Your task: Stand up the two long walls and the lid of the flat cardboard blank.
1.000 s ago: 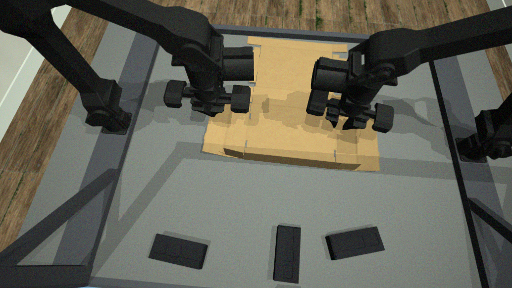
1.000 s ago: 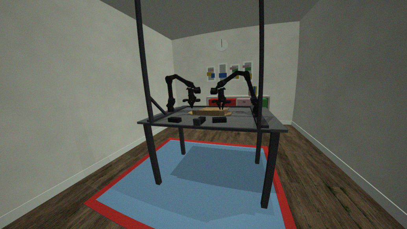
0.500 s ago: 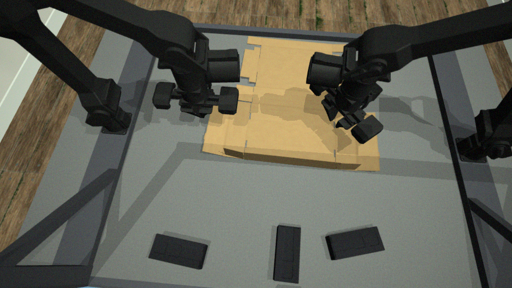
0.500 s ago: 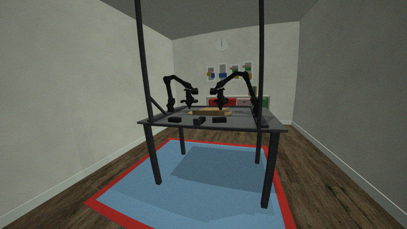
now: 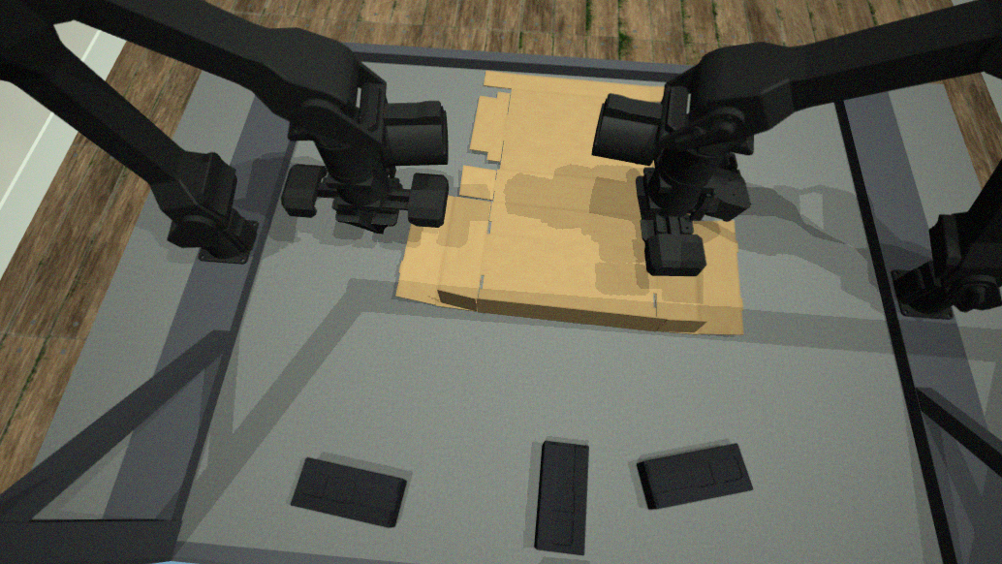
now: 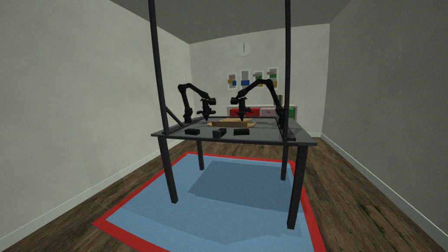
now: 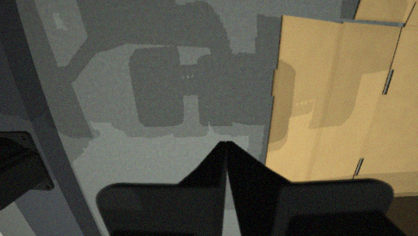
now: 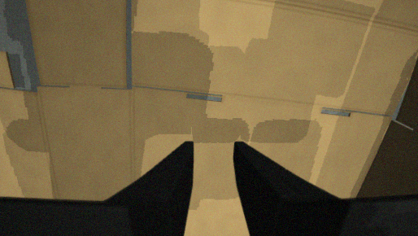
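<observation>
Cardboard blank (image 5: 547,245) (image 6: 230,124) (image 7: 325,155) (image 8: 256,179): on the grey table (image 5: 490,391) (image 6: 266,138) (image 7: 114,159), toward the far side in the top view, under and between the two arms; most of its panels lie spread out

Near wall (image 5: 568,314) (image 6: 229,124): upright along the blank's near edge, its dark outer face showing

Lid and far panels: partly behind the right arm in the top view; spread out behind the main panel, and how flat they lie I cannot tell

Left gripper (image 5: 375,227) (image 6: 206,119) (image 7: 225,146): hangs pointing down from a bent arm, its wide body set crosswise, the tips above bare table just beside the blank's left edge

Left jaws: pressed together at the tips, nothing between them

Right gripper (image 5: 666,227) (image 6: 242,120) (image 8: 213,150): points down over the blank's right part, turned so that one side of its body reaches toward the near wall; contact with the card below I cannot tell

Right jaws: a narrow gap between the tips, nothing held

Black blocks (image 5: 348,492) (image 5: 563,497) (image 5: 695,476) (image 6: 192,131) (image 6: 241,131): three, apart from one another on the near part of the table, well apart from both grippers
</observation>
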Controlling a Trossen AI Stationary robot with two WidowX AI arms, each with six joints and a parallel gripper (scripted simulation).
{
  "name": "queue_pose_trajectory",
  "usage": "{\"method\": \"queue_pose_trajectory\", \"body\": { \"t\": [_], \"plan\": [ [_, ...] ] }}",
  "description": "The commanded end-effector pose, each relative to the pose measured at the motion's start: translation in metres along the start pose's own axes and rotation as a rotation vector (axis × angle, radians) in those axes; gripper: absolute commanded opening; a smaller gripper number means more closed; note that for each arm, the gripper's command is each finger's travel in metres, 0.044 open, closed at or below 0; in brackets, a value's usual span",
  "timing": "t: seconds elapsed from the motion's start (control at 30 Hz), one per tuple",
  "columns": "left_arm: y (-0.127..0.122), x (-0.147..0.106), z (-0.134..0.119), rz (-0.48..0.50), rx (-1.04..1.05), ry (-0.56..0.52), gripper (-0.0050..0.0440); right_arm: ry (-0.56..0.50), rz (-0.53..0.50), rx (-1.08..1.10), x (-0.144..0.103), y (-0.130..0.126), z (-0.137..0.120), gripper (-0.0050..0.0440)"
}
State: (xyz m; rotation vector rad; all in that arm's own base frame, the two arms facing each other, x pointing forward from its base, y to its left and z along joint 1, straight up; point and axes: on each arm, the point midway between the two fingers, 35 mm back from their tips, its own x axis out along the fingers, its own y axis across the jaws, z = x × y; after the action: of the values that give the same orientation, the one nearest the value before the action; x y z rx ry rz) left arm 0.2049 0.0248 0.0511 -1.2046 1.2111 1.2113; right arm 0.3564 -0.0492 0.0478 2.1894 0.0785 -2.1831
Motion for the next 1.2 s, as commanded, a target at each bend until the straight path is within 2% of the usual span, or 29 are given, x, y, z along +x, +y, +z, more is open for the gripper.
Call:
{"method": "queue_pose_trajectory", "body": {
  "t": [0.0, 0.13, 0.27, 0.67, 0.77, 0.9, 0.97, 1.07, 1.17],
  "plan": [
    [0.002, -0.001, 0.000, -0.014, 0.001, 0.002, 0.0000, 0.031, 0.013, 0.067, -0.009, 0.003, -0.008, 0.0096],
    [0.002, -0.001, 0.000, -0.014, 0.001, 0.002, 0.0000, 0.031, 0.013, 0.067, -0.009, 0.003, -0.008, 0.0096],
    [0.002, -0.001, 0.000, -0.014, 0.001, 0.002, 0.0000, 0.030, 0.013, 0.067, 0.008, 0.003, -0.008, 0.0096],
    [-0.002, -0.002, 0.001, -0.014, 0.001, 0.002, 0.0000, 0.030, 0.013, 0.067, 0.009, 0.003, -0.008, 0.0096],
    [-0.020, -0.007, 0.005, -0.015, 0.001, 0.001, 0.0000, 0.030, 0.013, 0.067, 0.009, 0.003, -0.008, 0.0096],
    [-0.064, -0.015, 0.018, -0.017, 0.001, 0.000, 0.0000, 0.030, 0.013, 0.067, 0.009, 0.003, -0.008, 0.0096],
    [-0.064, -0.015, 0.018, -0.017, 0.001, 0.000, 0.0000, 0.030, 0.013, 0.067, 0.009, 0.003, -0.008, 0.0096],
    [-0.092, -0.016, 0.028, -0.019, 0.001, 0.000, 0.0000, 0.030, 0.013, 0.067, 0.009, 0.003, -0.008, 0.0096],
    [-0.105, -0.016, 0.032, -0.020, 0.001, 0.000, 0.0000, 0.030, 0.013, 0.067, 0.009, 0.003, -0.008, 0.0096]
  ]
}}
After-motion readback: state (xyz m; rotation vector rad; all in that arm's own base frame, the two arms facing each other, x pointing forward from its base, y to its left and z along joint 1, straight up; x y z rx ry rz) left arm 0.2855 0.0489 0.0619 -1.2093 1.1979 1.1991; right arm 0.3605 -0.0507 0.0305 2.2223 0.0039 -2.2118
